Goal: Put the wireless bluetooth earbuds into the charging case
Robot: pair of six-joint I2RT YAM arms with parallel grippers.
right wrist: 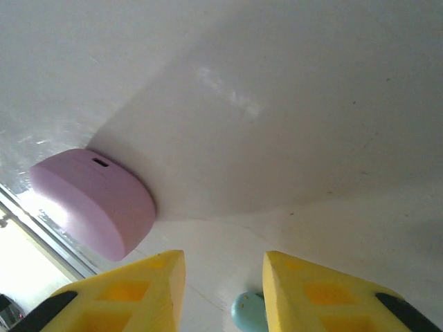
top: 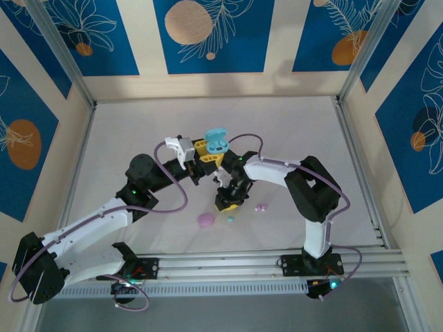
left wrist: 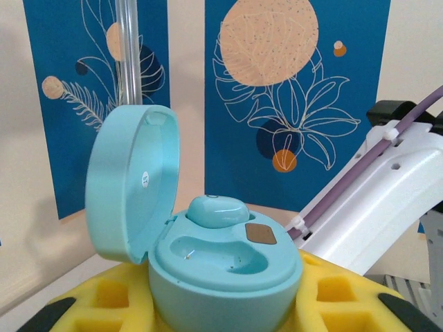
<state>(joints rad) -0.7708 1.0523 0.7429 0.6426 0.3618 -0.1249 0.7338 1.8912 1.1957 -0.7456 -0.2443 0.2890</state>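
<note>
The left gripper [top: 210, 149] clamped an open teal plastic charging case [left wrist: 221, 270]; beside the pink pebble-shaped case [right wrist: 97, 204], the right gripper [right wrist: 225, 285], fingers parted, straddled a teal rounded earbud [right wrist: 246, 313].

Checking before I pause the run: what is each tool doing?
Left tool: closed on the open teal charging case.
Right tool: open, holding nothing, above a teal earbud.

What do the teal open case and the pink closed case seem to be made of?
Teal pebble-shaped open case: probably moulded plastic, satin, with soft highlights on its lid. Pink rounded closed case: likely plastic too, matte, evenly coloured with a bright glare on one side.
</note>
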